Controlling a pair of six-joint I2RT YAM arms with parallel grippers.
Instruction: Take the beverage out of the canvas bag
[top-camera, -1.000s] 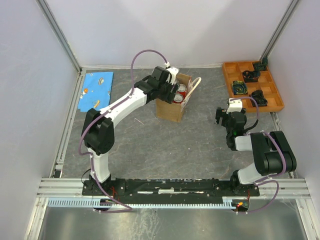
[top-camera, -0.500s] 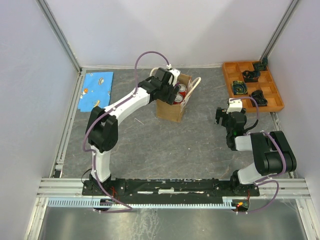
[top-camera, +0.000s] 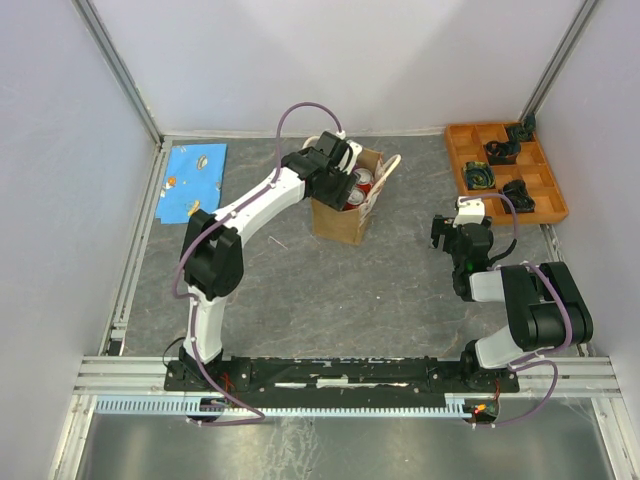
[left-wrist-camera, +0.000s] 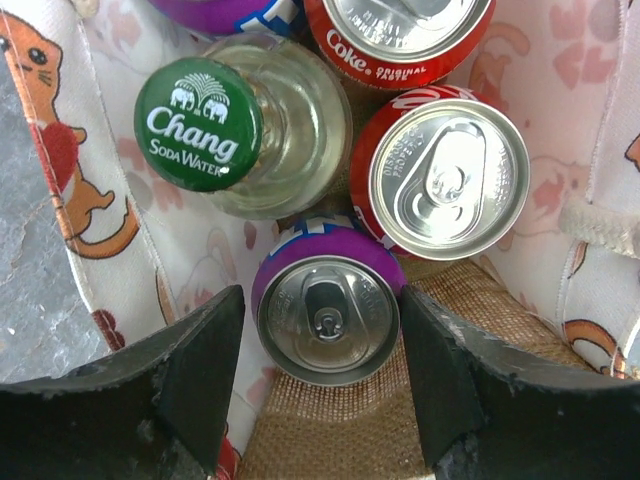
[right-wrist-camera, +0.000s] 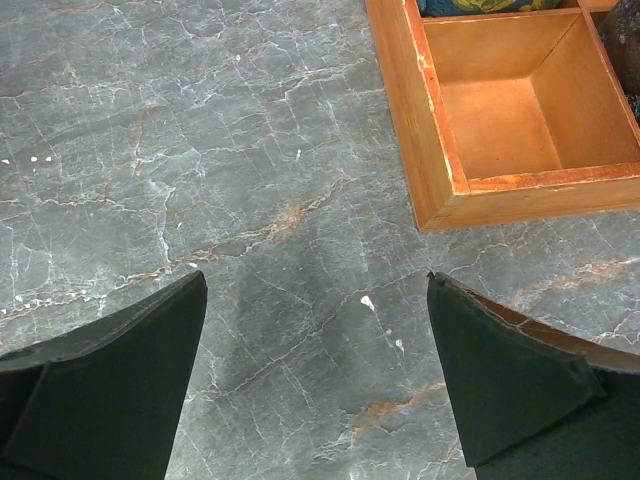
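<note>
The canvas bag (top-camera: 338, 222) stands upright at the back middle of the table, with a cream handle (top-camera: 386, 172) on its right side. My left gripper (left-wrist-camera: 320, 300) is down inside the bag's mouth, open, with one finger on each side of a purple can (left-wrist-camera: 328, 320) and a small gap on both sides. Beside that can are a red Coke can (left-wrist-camera: 448, 178), a green-capped Chang soda water bottle (left-wrist-camera: 198, 122) and another Coke can (left-wrist-camera: 400, 25). The bag's cat-print lining (left-wrist-camera: 100, 210) shows round them. My right gripper (right-wrist-camera: 315, 290) is open and empty above the table.
An orange compartment tray (top-camera: 455, 150) with small dark parts sits at the back right; its corner (right-wrist-camera: 440, 150) lies just ahead of my right gripper. A blue cloth (top-camera: 193, 178) lies at the back left. Frame rails line the table's sides.
My left arm has shifted a little right and its wrist has moved further over the bag's mouth. The right arm has not moved.
</note>
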